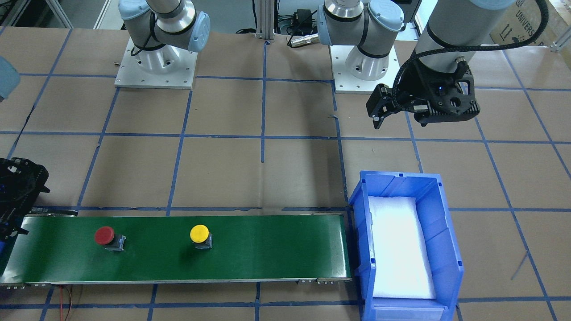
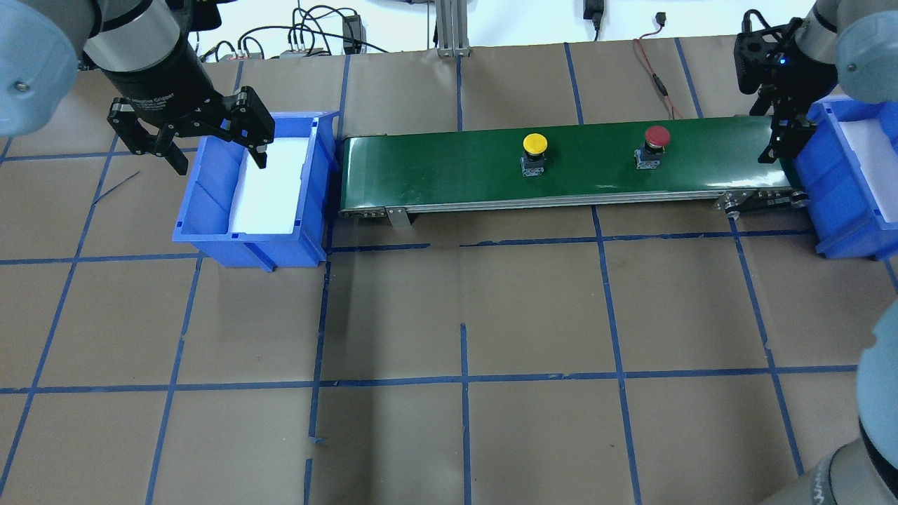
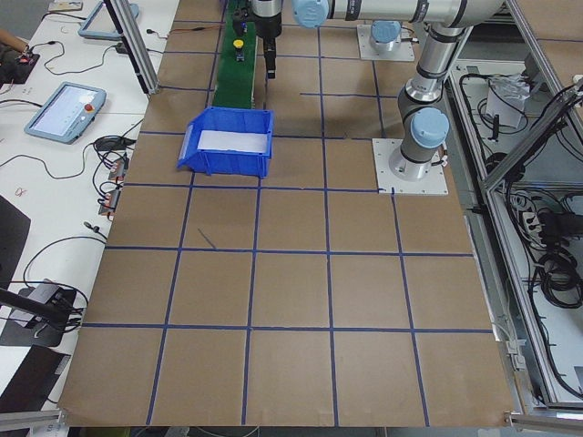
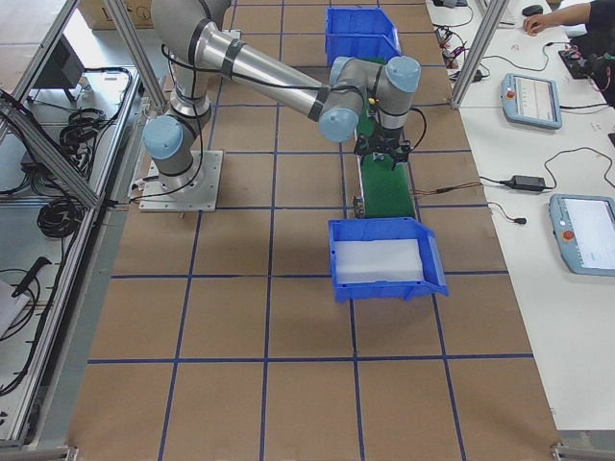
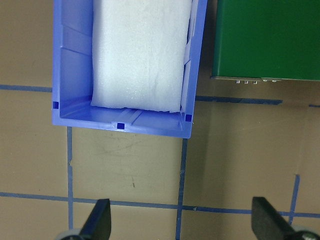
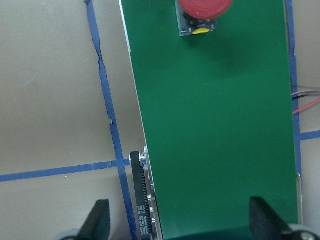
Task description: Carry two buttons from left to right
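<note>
Wide-spread fingertips [image 5: 100,222] of the left tool [image 5: 182,222] framed the bottom of its wrist view, empty and raised above the counter [image 5: 125,160] near a blue bin [image 5: 72,75] lined with white foam [image 5: 140,55]. The right tool [image 6: 181,222] was equally wide and empty, poised over the right end of the green belt [image 6: 215,125]. Both buttons stood upright on that belt, well apart: the red button [image 2: 657,137] nearer the right tool, the yellow button [image 2: 534,144] about mid-belt. A second blue bin [image 2: 835,210] sat just beyond the belt's right end.
</note>
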`<state>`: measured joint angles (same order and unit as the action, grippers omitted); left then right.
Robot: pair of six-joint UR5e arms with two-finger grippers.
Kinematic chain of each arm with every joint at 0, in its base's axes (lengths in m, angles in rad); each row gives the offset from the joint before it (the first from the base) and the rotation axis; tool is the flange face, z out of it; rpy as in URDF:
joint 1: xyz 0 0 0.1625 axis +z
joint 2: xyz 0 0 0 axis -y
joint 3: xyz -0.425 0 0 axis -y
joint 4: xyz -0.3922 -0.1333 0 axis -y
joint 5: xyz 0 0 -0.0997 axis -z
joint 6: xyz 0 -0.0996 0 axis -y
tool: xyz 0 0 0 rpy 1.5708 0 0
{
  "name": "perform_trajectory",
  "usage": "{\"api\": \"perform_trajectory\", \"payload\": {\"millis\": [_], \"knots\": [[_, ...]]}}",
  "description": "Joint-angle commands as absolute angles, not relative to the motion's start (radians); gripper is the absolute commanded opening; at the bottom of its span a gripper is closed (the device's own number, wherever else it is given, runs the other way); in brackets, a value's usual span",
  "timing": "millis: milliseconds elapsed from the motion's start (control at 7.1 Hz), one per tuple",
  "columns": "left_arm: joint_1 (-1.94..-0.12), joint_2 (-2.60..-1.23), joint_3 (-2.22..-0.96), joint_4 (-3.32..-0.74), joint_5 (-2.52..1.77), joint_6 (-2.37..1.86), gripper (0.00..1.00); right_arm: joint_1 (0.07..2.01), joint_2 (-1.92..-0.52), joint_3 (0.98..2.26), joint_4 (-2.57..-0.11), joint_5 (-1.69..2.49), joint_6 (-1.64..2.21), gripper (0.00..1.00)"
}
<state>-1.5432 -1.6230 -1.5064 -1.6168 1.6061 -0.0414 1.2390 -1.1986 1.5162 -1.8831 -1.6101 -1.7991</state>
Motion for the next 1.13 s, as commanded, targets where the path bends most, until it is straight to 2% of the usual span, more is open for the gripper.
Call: {"api": "perform_trajectory", "payload": {"millis": [0,282,986], "knots": [[-1.543,-1.623,-1.506,-1.617,1.606,-0.041,1.00,1.235,-1.148,1.494,-1.885,-1.618,-1.990,1.00],[-1.543,-1.623,-1.506,-1.617,1.606,-0.041,1.00,1.235,-1.092,1.416,-1.905,-1.623,-1.993,0.98],[-1.543,-1.623,-1.506,-1.617,1.605,-0.038,1.00,1.230,-1.088,1.470,-1.911,-1.609,-1.994,0.99]]}}
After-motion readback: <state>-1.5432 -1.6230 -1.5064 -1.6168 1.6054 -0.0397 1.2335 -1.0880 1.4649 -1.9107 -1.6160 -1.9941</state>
